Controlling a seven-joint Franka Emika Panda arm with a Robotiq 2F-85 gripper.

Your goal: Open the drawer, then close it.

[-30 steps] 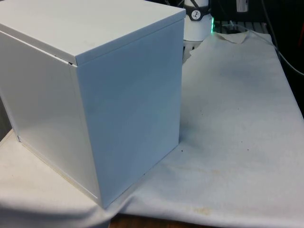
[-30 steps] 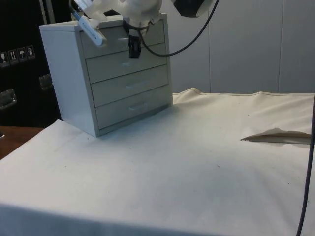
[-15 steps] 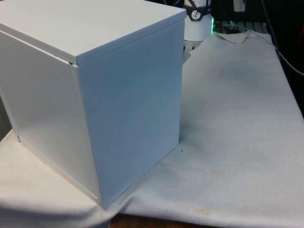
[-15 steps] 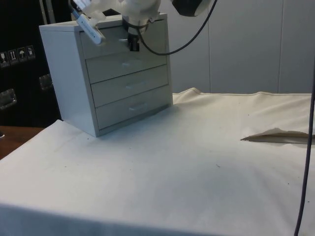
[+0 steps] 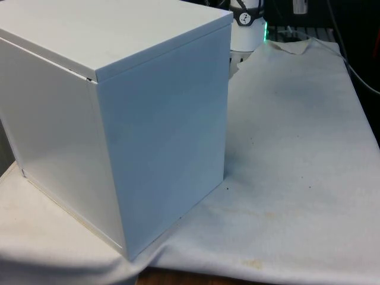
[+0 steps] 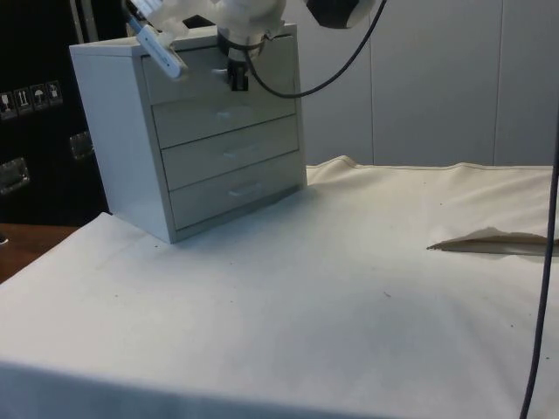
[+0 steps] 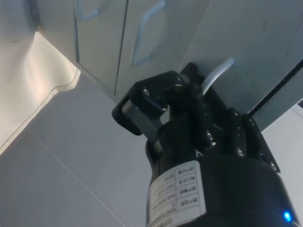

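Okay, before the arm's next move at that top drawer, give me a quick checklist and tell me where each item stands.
1. Gripper at the top drawer's handle: ok.
2. Handle actually caught: cannot tell.
3. Top drawer shut, flush with the three lower drawers: no, slightly open.
4. Cloth in front of the chest free for the drawer's travel: ok.
5. Black cable looping before the chest, clear of the pull: cannot tell.

Front cam sits close & high-ish, facing the plain back/side panels of the chest of drawers [image 5: 119,119] on the surface [image 5: 297,148]. Side cam stands further off, looking across the cloth at the chest's drawer fronts [image 6: 223,148] (both views share chest + cloth). Wrist cam is v. near, behind the claw [image 7: 161,111], facing the drawer handles [image 7: 147,33].
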